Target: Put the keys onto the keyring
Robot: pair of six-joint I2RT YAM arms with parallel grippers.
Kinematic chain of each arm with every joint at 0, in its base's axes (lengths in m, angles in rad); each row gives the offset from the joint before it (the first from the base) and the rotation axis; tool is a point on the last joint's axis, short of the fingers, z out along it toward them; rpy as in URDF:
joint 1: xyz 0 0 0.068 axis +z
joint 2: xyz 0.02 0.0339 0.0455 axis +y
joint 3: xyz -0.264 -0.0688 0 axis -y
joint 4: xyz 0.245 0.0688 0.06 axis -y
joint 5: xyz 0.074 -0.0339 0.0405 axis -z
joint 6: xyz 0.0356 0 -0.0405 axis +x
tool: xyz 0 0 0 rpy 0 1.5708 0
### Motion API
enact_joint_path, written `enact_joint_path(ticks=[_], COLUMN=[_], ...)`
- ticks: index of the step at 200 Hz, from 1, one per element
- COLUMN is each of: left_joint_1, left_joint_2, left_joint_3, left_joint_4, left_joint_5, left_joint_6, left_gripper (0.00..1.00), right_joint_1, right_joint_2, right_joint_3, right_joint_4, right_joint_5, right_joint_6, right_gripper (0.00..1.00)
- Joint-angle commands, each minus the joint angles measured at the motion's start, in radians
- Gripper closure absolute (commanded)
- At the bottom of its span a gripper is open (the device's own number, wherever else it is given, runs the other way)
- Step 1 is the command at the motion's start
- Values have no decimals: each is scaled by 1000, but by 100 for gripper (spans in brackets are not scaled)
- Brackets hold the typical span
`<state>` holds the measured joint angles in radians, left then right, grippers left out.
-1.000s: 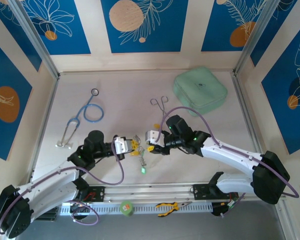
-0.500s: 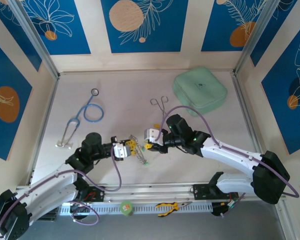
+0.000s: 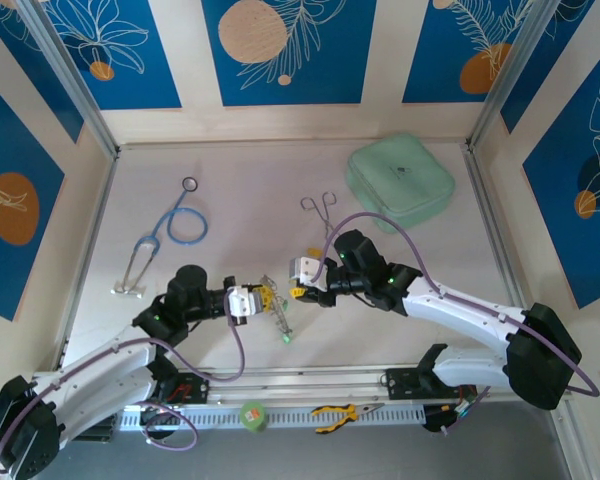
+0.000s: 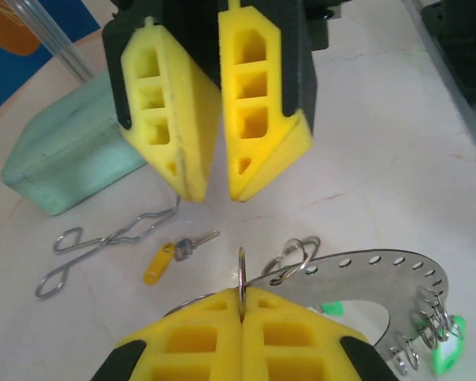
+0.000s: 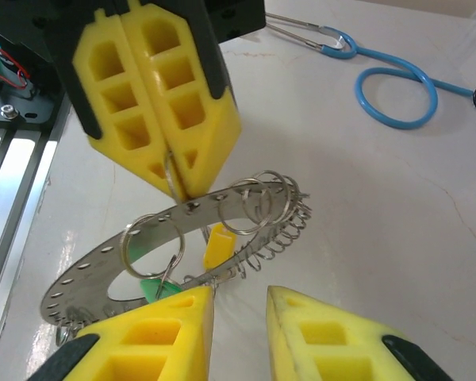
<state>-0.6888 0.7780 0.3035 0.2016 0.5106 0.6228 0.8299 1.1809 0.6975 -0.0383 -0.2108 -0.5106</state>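
Keyring (image 5: 198, 208) sits tilted at the desk's (image 3: 250, 200) near middle, one small loop pinched in the pressed-together left hand (image 5: 174, 186); the right hand (image 5: 239, 298) is spread, empty. Mint pouch (image 3: 400, 183) lies closed far right, contents hidden.

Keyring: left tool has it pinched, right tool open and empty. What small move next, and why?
Probably reach the right tool toward the keyring to grip it and take it over: the left tool holds the keyring by a small ring, and the right tool's jaws stand open with nothing between them.
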Motion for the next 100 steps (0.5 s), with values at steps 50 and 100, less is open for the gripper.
enact_joint_path(ticks=[50,100], left_joint_1=[-52,-70], left_joint_2=[-23,-45], left_joint_3=[32,19], left_joint_4=[-282,-269], left_joint_5=[53,-21], left_joint_6=[211,303], left_gripper=[100,100], right_joint_1=[-19,1], right_joint_2=[44,87], right_joint_3=[83,118], right_joint_4=[-174,-200], right_joint_5=[6,-63], right_joint_6=[151,330], right_gripper=[74,73])
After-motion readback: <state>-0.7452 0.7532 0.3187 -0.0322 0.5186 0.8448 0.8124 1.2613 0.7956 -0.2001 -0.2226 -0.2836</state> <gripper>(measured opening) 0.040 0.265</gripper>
